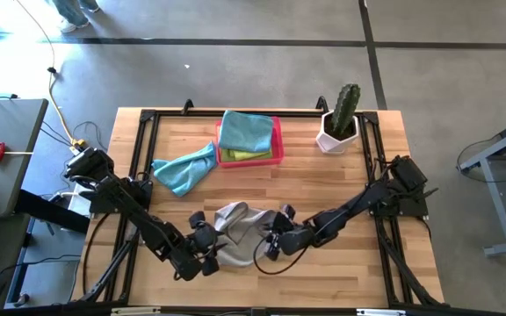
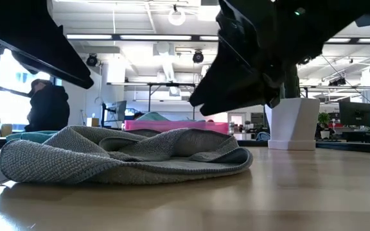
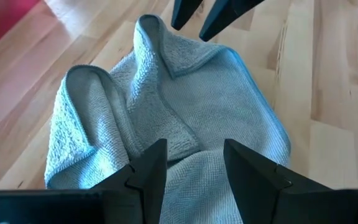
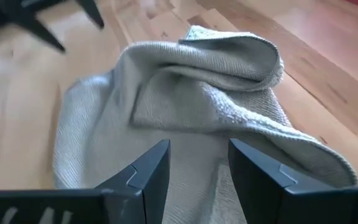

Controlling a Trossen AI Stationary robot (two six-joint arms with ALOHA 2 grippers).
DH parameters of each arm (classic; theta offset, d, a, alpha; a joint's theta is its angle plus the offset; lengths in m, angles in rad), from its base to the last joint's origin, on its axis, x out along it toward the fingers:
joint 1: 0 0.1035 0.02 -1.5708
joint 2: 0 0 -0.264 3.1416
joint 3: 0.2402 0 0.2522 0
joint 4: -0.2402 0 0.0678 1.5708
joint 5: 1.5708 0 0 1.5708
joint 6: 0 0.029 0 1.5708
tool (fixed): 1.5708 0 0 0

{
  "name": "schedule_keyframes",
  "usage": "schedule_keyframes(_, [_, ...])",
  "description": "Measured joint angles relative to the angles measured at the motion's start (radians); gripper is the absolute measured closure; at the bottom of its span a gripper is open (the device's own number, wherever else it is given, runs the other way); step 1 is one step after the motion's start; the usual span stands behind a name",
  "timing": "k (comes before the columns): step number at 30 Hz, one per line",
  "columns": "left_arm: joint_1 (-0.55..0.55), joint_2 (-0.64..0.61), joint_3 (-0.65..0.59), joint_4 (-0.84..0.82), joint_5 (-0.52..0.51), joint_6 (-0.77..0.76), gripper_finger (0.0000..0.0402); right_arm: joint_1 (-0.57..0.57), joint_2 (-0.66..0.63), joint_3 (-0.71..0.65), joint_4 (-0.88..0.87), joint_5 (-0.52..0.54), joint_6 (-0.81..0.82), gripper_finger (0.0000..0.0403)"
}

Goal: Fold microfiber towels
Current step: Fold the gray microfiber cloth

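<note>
A grey microfiber towel (image 1: 235, 230) lies crumpled on the wooden table near its front middle, with a folded-over hump on top (image 4: 229, 56). It also shows in the low view (image 2: 127, 154). My left gripper (image 1: 204, 246) is open at the towel's left edge, its fingers (image 3: 151, 165) standing over the cloth. My right gripper (image 1: 276, 239) is open at the towel's right edge, its fingers (image 4: 154, 165) over the cloth; in the low view it hangs just above the towel (image 2: 236, 83). A teal towel (image 1: 184, 168) lies loose farther back on the left.
A pink tray (image 1: 278, 140) at the back middle holds a teal towel (image 1: 246, 132) on a lime-green one (image 1: 249, 155). A cactus in a white pot (image 1: 339, 123) stands at the back right. Bare wood lies to the towel's right and at the near edge.
</note>
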State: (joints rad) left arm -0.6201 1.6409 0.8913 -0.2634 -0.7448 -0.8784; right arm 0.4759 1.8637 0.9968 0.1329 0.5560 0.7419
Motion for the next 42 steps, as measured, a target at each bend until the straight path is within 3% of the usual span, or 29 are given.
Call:
schedule_keyframes(8, [0.001,0.000,0.000,-0.001,0.000,0.044,0.0252,-0.005,0.001,0.005,-0.048,0.016,0.241,0.0247])
schedule_keyframes(14, [0.001,0.000,0.000,-0.001,-0.001,0.045,0.0252,-0.005,0.002,0.005,-0.038,0.094,0.212,0.0247])
schedule_keyframes(22, [0.001,-0.001,0.000,-0.002,0.000,0.045,0.0252,-0.005,0.102,0.039,-0.005,0.037,0.280,0.0247])
schedule_keyframes(25, [0.001,-0.001,0.000,-0.002,0.000,0.045,0.0252,-0.005,0.116,0.079,-0.054,0.014,0.202,0.0247])
schedule_keyframes(32, [0.001,-0.001,0.000,-0.001,0.075,0.041,0.0252,-0.032,0.114,0.109,-0.254,-0.069,-0.159,0.0247])
schedule_keyframes(37, [-0.002,-0.001,0.000,-0.001,0.098,-0.023,0.0252,-0.085,0.105,0.116,-0.406,-0.109,-0.282,0.0247])
schedule_keyframes(42, [-0.002,-0.001,0.000,0.000,0.098,-0.073,0.0252,-0.141,0.101,0.115,-0.528,-0.010,-0.517,0.0247])
